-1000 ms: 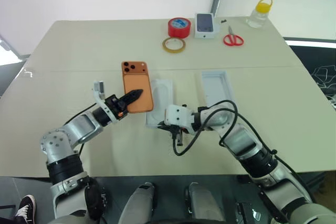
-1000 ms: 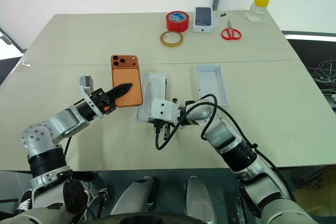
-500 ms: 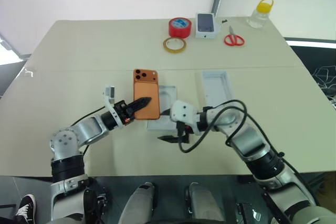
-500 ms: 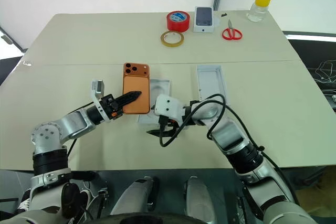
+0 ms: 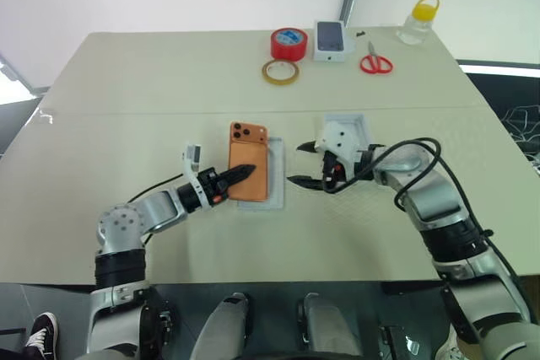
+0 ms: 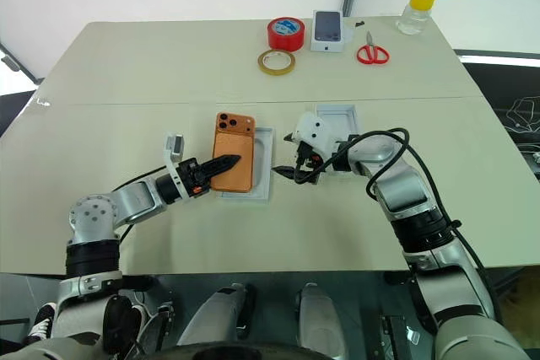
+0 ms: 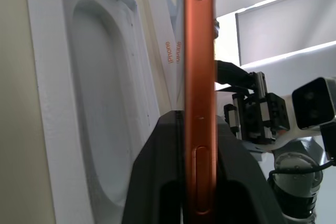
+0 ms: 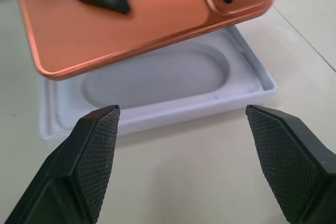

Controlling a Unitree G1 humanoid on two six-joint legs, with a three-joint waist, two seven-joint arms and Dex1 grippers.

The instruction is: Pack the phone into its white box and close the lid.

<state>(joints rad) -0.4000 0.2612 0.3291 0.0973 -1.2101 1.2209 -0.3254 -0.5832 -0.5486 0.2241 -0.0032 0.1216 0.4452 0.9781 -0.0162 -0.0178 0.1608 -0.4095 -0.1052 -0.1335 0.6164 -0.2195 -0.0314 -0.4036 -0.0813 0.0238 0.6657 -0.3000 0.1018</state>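
The left gripper (image 5: 245,172) pinches the orange phone (image 5: 250,172) at its near end, holding it just over the white insert tray (image 6: 262,176). At three o'clock, the right gripper (image 5: 301,164) gapes wide, empty. Behind it lies the lid (image 5: 347,126).

- left gripper (image 5: 245,173) has carried the phone (image 5: 250,174) over to the right, so it's now hovering above the white insert (image 5: 277,176)
- right gripper (image 5: 304,164) let go of the insert, swung away right, jaws now wide apart

Phone (image 5: 250,172) above the recessed insert (image 5: 275,189)
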